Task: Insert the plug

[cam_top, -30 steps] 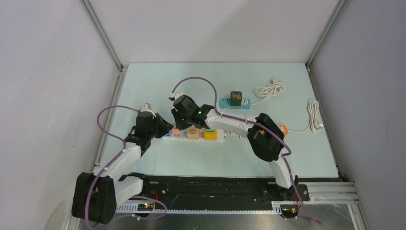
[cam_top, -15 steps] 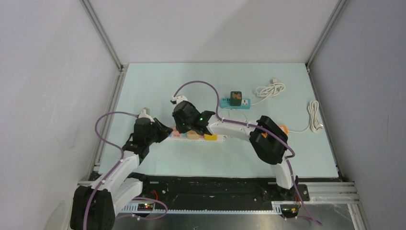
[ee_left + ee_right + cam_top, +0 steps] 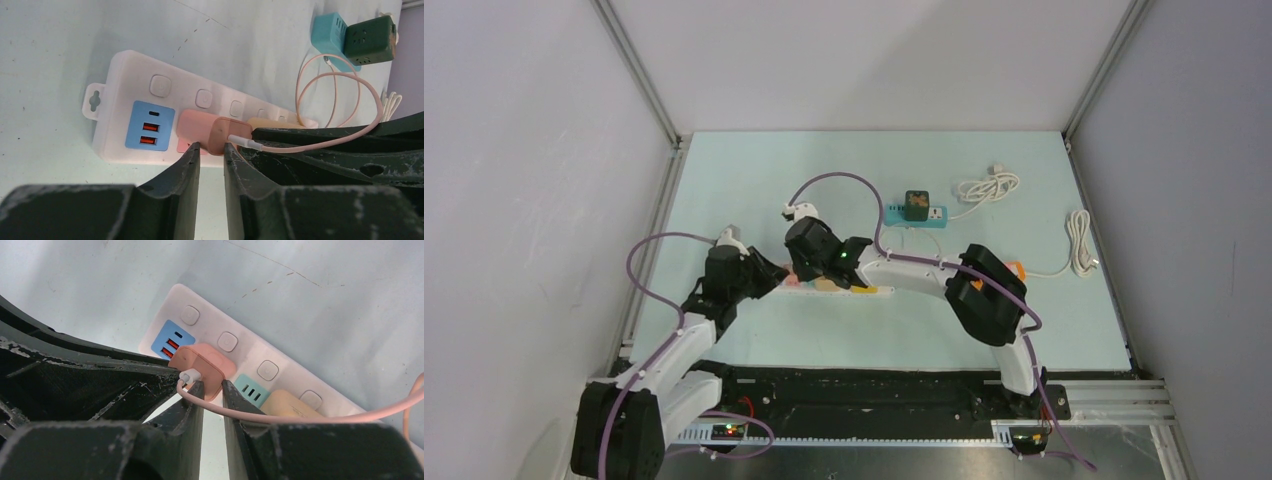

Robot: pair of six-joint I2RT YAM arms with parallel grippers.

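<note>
The pink plug (image 3: 212, 131) sits on the white power strip (image 3: 125, 80), centre-left of the pale-green desk (image 3: 754, 180). The left gripper (image 3: 211, 150) has its jaws narrowly apart at the plug's edge, and whether they hold it cannot be told. The right gripper (image 3: 212, 386) has its jaws narrowly apart by the pink cable (image 3: 325, 143). A crooked push could jam the pins or skid the strip across the smooth top. White walls (image 3: 874, 60) enclose it.

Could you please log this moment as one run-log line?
phase: seating pink plug in power strip | left gripper: tips at plug | right gripper: slightly open, beside plug | seated: unclear
</note>
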